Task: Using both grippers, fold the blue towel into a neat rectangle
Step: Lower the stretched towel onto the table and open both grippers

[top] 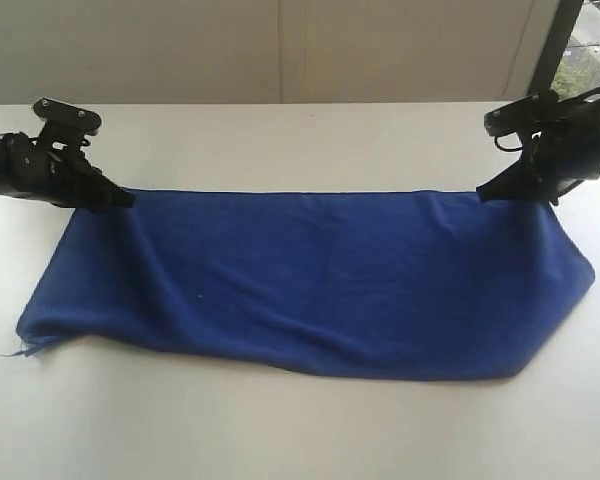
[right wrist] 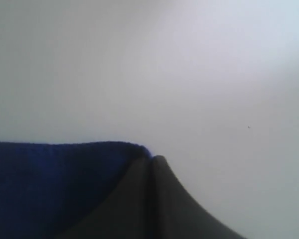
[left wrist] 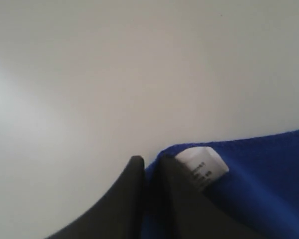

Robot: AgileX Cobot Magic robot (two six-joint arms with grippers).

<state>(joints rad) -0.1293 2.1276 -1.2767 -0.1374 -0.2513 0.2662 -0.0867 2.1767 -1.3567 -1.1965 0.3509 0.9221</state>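
Left gripper (top: 126,198) low on the table (top: 300,140), fingers (left wrist: 132,199) parted by a narrow slit – a corner of the blue towel (top: 320,280) lying in that gap, a white label (left wrist: 202,167) just beside the tips. Firm pinch or loose: cannot tell. Right gripper (top: 482,194) pressed fully shut, tips touching the corner at the other end of the same edge; cloth between them or merely alongside – cannot tell. That edge straight from one gripper's tips to the other's, rest of the cloth flat to one side, lightly rumpled.
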